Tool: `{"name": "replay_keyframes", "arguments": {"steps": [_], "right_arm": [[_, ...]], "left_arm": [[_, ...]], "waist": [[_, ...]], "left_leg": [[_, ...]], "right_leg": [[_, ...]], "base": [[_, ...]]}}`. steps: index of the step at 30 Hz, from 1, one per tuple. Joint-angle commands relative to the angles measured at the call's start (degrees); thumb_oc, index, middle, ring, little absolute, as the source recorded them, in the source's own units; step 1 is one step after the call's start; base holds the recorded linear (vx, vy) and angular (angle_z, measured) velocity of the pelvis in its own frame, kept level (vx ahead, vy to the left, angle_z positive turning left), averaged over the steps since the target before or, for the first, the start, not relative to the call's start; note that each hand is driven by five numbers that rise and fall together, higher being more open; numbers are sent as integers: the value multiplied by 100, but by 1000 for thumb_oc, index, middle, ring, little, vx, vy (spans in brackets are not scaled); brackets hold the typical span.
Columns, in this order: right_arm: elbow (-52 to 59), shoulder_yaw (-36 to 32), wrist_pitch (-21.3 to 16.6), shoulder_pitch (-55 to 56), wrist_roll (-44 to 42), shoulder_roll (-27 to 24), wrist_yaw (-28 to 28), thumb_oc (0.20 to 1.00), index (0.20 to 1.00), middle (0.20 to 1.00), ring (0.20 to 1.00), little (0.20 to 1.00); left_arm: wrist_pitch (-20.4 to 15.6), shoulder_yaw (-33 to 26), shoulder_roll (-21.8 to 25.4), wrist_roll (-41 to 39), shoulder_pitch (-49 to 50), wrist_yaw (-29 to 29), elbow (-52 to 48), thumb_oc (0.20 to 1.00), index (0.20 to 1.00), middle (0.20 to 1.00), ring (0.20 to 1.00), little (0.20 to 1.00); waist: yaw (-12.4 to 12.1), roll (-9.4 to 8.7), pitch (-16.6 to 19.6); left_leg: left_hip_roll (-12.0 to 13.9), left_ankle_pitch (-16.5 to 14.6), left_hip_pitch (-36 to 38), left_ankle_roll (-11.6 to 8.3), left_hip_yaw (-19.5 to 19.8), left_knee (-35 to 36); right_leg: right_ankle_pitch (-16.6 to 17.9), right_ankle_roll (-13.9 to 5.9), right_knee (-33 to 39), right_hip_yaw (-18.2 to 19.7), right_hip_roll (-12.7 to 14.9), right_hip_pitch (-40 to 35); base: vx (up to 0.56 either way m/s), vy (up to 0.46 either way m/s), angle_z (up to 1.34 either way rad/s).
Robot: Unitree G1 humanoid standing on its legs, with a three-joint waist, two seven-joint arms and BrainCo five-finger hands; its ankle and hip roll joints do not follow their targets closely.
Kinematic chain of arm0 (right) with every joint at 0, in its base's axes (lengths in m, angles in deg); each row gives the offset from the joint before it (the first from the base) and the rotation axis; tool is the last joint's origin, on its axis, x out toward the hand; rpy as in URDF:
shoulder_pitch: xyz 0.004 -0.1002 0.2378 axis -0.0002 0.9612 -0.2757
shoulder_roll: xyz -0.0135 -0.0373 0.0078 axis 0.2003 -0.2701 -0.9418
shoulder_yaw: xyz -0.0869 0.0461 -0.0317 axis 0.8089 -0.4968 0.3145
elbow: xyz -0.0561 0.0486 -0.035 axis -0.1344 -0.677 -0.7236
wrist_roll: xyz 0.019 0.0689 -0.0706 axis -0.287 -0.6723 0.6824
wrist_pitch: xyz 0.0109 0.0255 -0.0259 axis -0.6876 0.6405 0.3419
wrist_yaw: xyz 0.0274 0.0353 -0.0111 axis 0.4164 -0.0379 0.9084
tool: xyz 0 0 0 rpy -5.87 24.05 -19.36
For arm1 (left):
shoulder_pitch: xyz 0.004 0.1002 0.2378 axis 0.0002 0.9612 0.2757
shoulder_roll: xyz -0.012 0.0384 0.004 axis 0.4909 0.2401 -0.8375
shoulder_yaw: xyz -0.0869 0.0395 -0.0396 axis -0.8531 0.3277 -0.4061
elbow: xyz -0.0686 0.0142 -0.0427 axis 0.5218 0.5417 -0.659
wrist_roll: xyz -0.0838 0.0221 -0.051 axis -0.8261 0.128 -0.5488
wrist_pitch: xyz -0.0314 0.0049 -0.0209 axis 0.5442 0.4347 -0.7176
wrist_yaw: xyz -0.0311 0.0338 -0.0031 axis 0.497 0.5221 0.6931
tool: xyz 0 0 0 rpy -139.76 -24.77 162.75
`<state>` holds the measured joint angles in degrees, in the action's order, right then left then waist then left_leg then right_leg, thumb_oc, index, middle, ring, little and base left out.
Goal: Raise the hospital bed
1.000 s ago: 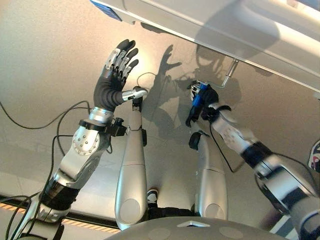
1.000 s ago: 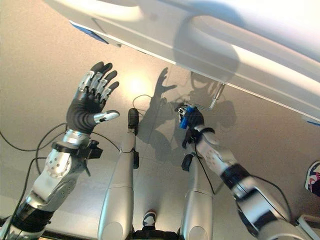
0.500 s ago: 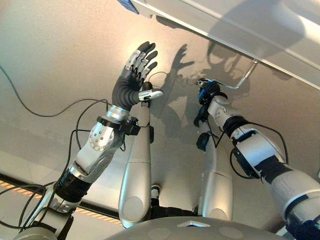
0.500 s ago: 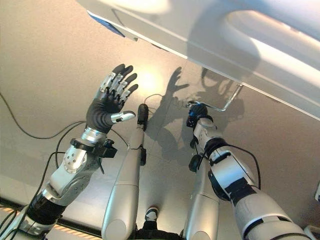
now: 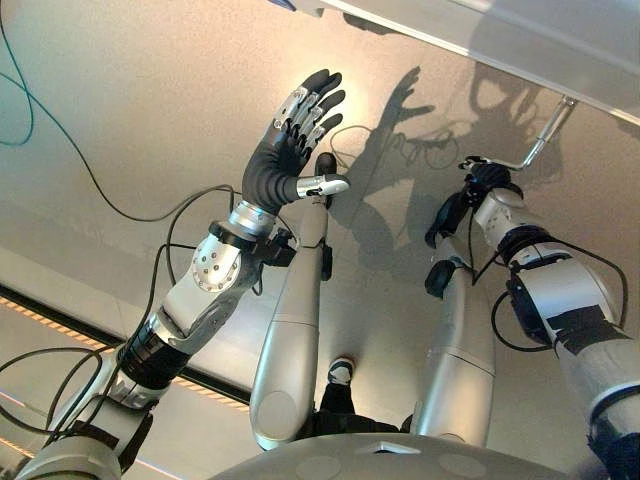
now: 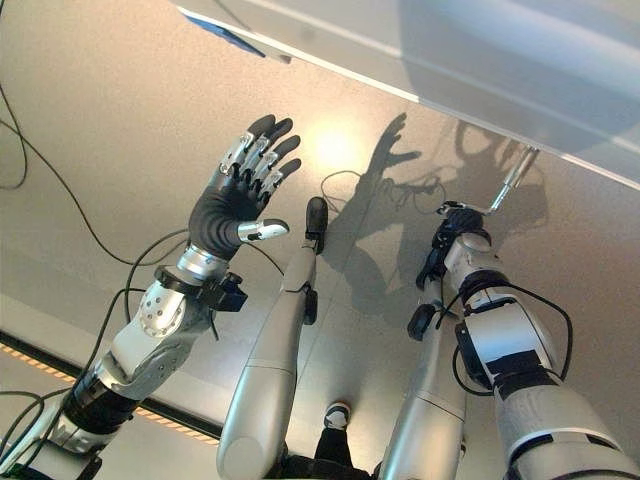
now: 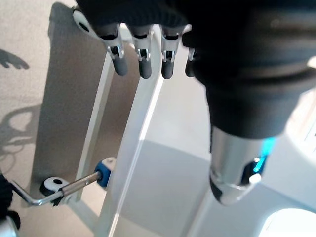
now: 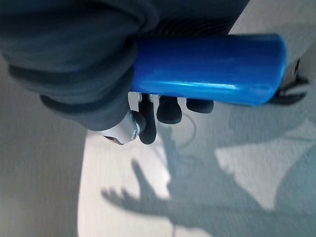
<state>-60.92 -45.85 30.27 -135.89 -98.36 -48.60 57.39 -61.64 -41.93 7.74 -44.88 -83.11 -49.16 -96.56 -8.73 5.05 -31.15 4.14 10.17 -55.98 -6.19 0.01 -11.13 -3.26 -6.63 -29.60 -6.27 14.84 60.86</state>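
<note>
In the left eye view, the white hospital bed frame (image 5: pixel 520 35) is seen running along the top, and a bent silver metal crank rod (image 5: pixel 540 140) is hung just under its edge. The right hand (image 5: pixel 478 185) is found at the lower end of that rod, well below the frame. The left hand (image 5: pixel 290 150) is held up in the air off to the side of the crank, fingers straight and spread, nothing touched.

In the right eye view, the same layout is repeated: the crank is tucked below the bed edge and the right hand is planted at its free end.

In the left wrist view, the crank is caught from the bed side, where a small blue and white collar (image 7: pixel 104 170) is fitted at the point the rod enters the frame. The left hand's fingers (image 7: pixel 143 61) are relaxed and empty, near the frame rail.

In the right wrist view, the glossy blue cylindrical crank handle (image 8: pixel 207 66) is wrapped by clenched fingers (image 8: pixel 168 111).

What could go wrong, probably: the handle looks slick, so it could be slipped off mid-turn if the clench is eased. If the rod is pulled sideways instead of being rotated, it could be popped out of the collar. The wrist could also be knocked against the frame edge at the top of a turn.
</note>
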Motion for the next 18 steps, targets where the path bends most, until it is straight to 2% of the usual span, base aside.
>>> {"name": "replay_keyframes", "arguments": {"steps": [1,11,15,18], "right_arm": [[-327,-52,-10,452,44,-673,-190,200,200,200,200,200],[-500,-495,-89,1179,-104,-1382,-115,200,200,200,200,200],[-140,-584,-308,1539,-298,-1456,-55,200,200,200,200,200],[924,-742,-727,2196,-694,-1311,-31,200,200,200,200,200]], "left_arm": [[-281,-136,-78,105,176,180,-607,1000,1000,1000,1000,1000],[-327,-315,90,23,333,306,-664,1000,1000,1000,1000,1000],[-344,-503,84,28,467,315,-673,1000,1000,1000,1000,1000],[-353,-712,61,66,659,311,-726,1000,1000,1000,1000,1000]], "waist": [[162,355,135],[453,241,135],[615,47,135],[803,-219,135]], "left_leg": [[289,-914,-118,-72,-223,-912],[445,-892,34,-128,-402,-842],[512,-862,184,-175,-440,-771],[563,-836,325,-214,-486,-689]], "right_leg": [[376,-368,461,112,-121,-35],[351,-348,338,292,-273,166],[379,-354,402,309,-365,96],[413,-349,499,304,-433,-21]], "base": [[-5,-65,-18],[-2,-60,-7],[-2,-47,-4],[-3,-49,-9]]}}
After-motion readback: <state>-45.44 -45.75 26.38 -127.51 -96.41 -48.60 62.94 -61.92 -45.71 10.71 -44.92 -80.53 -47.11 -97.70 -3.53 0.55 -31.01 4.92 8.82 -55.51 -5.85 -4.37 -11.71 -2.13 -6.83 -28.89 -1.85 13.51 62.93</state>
